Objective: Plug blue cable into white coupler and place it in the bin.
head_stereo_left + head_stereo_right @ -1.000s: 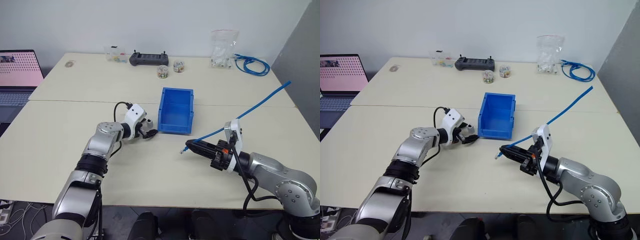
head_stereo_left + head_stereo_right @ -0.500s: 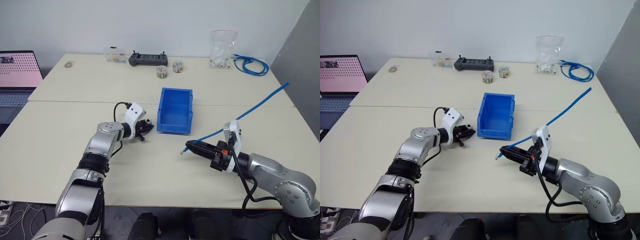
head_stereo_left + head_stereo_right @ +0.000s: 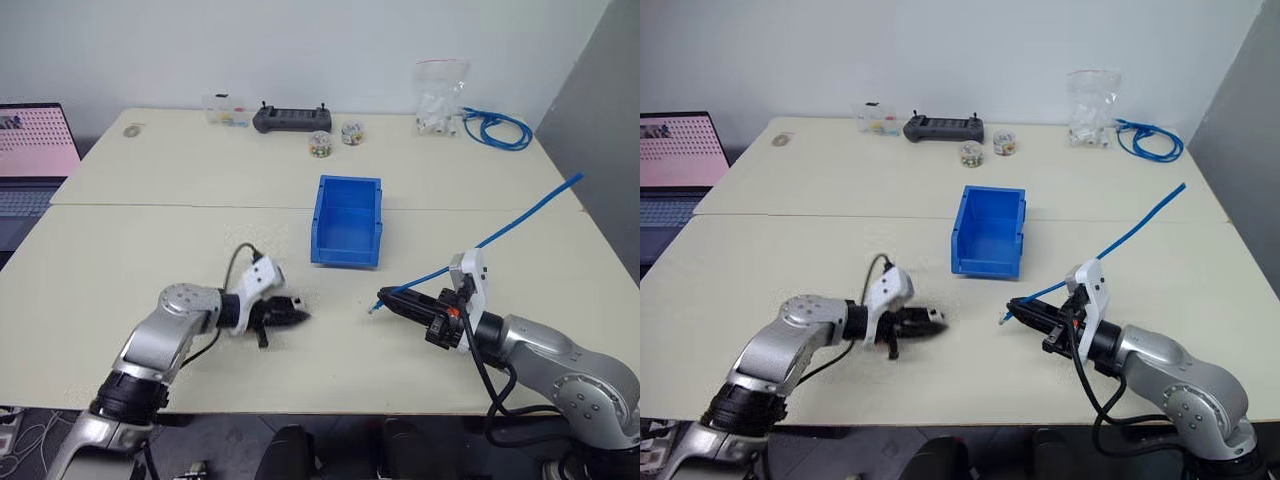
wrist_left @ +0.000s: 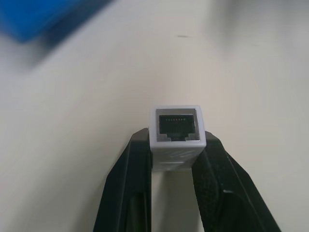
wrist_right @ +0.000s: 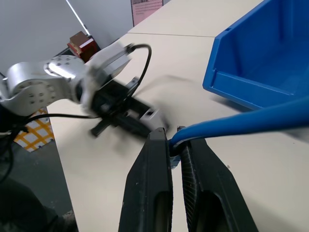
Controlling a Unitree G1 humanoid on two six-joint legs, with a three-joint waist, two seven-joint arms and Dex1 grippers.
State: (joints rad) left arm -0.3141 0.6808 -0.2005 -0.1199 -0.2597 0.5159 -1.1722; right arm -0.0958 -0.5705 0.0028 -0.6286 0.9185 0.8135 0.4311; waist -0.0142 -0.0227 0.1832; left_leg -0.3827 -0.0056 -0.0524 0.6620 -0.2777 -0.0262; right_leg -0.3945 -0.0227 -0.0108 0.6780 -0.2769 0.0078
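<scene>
My left gripper [image 3: 297,318] is shut on the white coupler [image 4: 176,126], which stands between its two black fingers with its dark socket facing outward. This gripper hovers low over the table's near half and points right. My right gripper [image 3: 386,300] is shut on the blue cable [image 3: 520,215] just behind its plug end [image 3: 372,309]. The rest of the cable trails up and away to the right. The two grippers face each other with a gap between them. Beyond that gap stands the blue bin [image 3: 343,252], holding nothing.
At the table's left edge sits a laptop [image 3: 35,150]. Along the far edge are a clear box [image 3: 225,108], a black controller [image 3: 290,118], two small jars [image 3: 322,143], a plastic bag [image 3: 440,95] and a coiled blue cable [image 3: 495,128].
My left gripper shut on the coupler beside the bin. It then drew back toward the table's near edge and turned to point right. The right arm stayed in place.
</scene>
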